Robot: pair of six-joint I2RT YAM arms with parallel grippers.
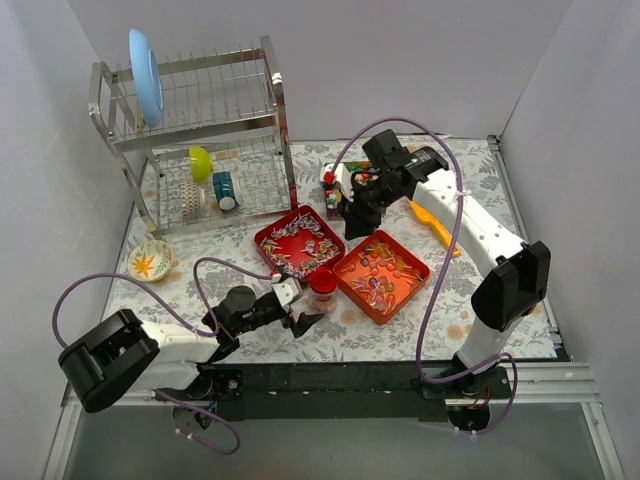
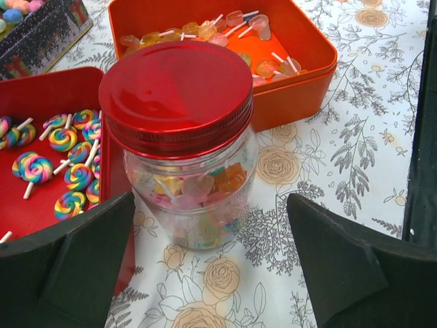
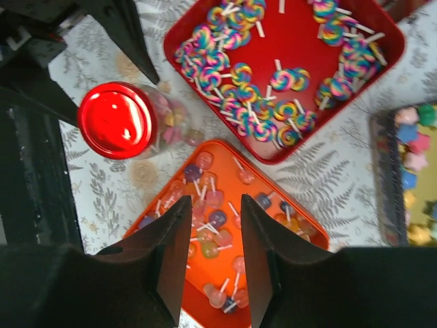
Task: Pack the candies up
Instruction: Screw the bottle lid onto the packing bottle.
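A clear jar [image 1: 322, 287] with a red lid [image 2: 174, 92] stands on the table in front of the two trays, with mixed candies [image 2: 198, 188] inside. My left gripper [image 1: 300, 310] is open and empty, its fingers [image 2: 75, 263] on either side of the jar's base and not touching it. A red tray [image 1: 262, 238] holds rainbow swirl lollipops [image 3: 273, 75]. An orange tray [image 1: 424, 271] holds clear-wrapped reddish lollipops [image 3: 215, 219]. My right gripper [image 3: 215, 205] hovers above the orange tray, slightly open and empty. A dark box [image 1: 335, 190] of pastel candies [image 3: 413, 137] sits behind.
A yellow scoop [image 1: 435, 222] lies right of the orange tray. A metal dish rack [image 1: 195, 130] with a blue plate and cups stands at the back left. A small patterned bowl [image 1: 150, 260] sits in front of it. White walls enclose the table.
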